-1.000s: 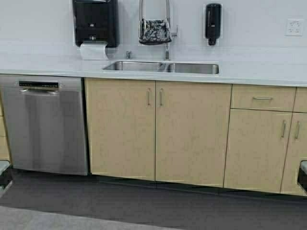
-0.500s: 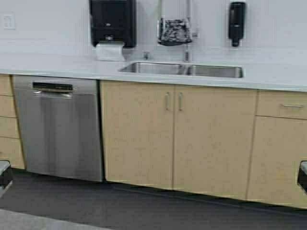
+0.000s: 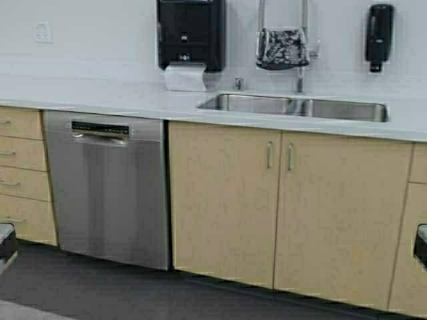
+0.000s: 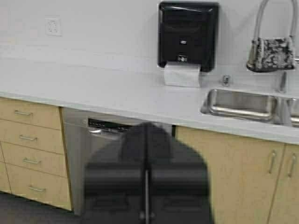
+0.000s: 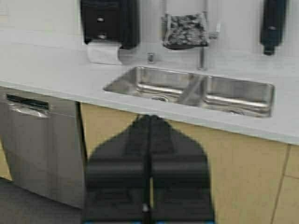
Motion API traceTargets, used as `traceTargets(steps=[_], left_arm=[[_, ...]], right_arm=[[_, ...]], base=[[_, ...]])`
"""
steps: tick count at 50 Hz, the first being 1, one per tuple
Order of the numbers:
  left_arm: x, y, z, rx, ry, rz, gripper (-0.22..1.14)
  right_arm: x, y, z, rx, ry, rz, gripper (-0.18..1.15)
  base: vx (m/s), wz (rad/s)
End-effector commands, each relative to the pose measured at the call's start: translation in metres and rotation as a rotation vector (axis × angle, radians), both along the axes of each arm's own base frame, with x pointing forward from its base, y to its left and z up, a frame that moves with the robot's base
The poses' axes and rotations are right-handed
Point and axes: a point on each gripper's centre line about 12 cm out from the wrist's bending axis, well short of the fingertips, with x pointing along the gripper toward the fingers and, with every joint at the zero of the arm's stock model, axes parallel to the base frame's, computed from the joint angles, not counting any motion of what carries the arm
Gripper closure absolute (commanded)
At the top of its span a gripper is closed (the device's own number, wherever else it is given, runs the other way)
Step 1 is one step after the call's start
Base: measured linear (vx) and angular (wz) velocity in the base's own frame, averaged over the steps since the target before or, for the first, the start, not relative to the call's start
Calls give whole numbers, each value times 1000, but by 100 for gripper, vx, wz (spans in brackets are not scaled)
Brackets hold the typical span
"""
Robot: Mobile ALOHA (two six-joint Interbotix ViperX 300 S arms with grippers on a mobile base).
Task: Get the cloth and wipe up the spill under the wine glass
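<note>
The cloth (image 3: pixel 282 48), dark with a white floral print, hangs over the arched faucet above the double sink (image 3: pixel 293 107). It also shows in the left wrist view (image 4: pixel 273 53) and in the right wrist view (image 5: pixel 185 30). The wine glass and the spill are out of view. My left gripper (image 4: pixel 146 128) is shut and empty, held low in front of the dishwasher. My right gripper (image 5: pixel 149 119) is shut and empty, held low in front of the cabinet under the sink. Both arms sit parked at the bottom corners of the high view.
A black paper towel dispenser (image 3: pixel 191 33) with white paper hangs left of the faucet. A black soap dispenser (image 3: pixel 379 33) hangs to the right. A steel dishwasher (image 3: pixel 110 187) stands left of the beige cabinet doors (image 3: pixel 223 200). Drawers (image 3: pixel 20 173) are at far left. The floor is dark.
The robot has moved to its left: the whole counter, sink and cloth have shifted right in the high view, and the drawers came into view. Both grippers stay shut.
</note>
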Motion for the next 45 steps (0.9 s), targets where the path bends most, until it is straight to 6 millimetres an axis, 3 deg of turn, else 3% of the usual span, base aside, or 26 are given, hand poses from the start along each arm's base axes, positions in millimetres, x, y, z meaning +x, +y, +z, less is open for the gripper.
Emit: traceTargets(steps=[1, 45], left_arm=[[2, 0, 4, 3, -18, 0, 89], [-3, 0, 3, -11, -29, -3, 89]], right_arm=[[1, 0, 6, 0, -18, -1, 92], [4, 0, 3, 3, -3, -2, 92]], base=[[33, 8], [34, -1]])
